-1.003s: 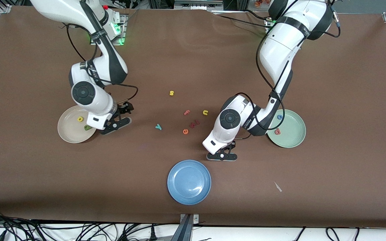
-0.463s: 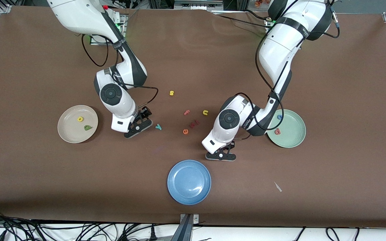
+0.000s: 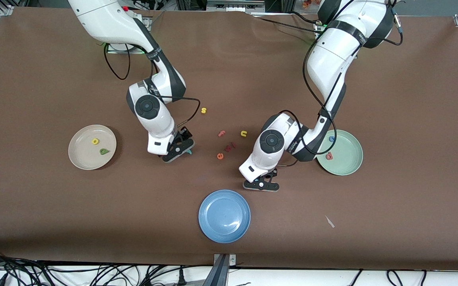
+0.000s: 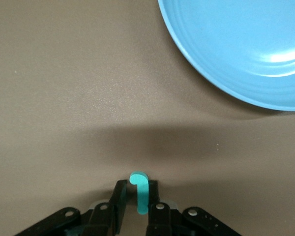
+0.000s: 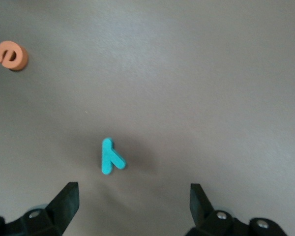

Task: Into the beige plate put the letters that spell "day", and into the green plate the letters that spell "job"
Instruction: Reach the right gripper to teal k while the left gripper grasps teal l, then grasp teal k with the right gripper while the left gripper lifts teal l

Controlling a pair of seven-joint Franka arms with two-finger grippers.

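My left gripper (image 3: 261,184) (image 4: 136,185) is down at the table, beside the blue plate. Its fingers are closing around the teal j (image 4: 140,192), which the hand hides in the front view. My right gripper (image 3: 177,149) (image 5: 132,192) hangs open over the teal y (image 5: 110,156) (image 3: 189,151). The y lies flat on the brown cloth, just ahead of the fingertips. The beige plate (image 3: 82,161) at the right arm's end holds the yellow a (image 3: 95,141) and the olive d (image 3: 103,151). The green plate (image 3: 348,167) holds the blue o (image 3: 332,138) and the salmon b (image 3: 329,156).
The blue plate (image 3: 224,215) (image 4: 246,49) lies nearest the front camera. Loose letters lie mid-table: a yellow s (image 3: 203,110), a pink f (image 3: 222,133), a yellow u (image 3: 243,134), an orange e (image 3: 220,156) (image 5: 11,55) and a red letter (image 3: 231,146).
My right arm swung from beside the beige plate toward mid-table and now hangs over the y, still open. My left gripper stayed put while its fingers closed in on the j.
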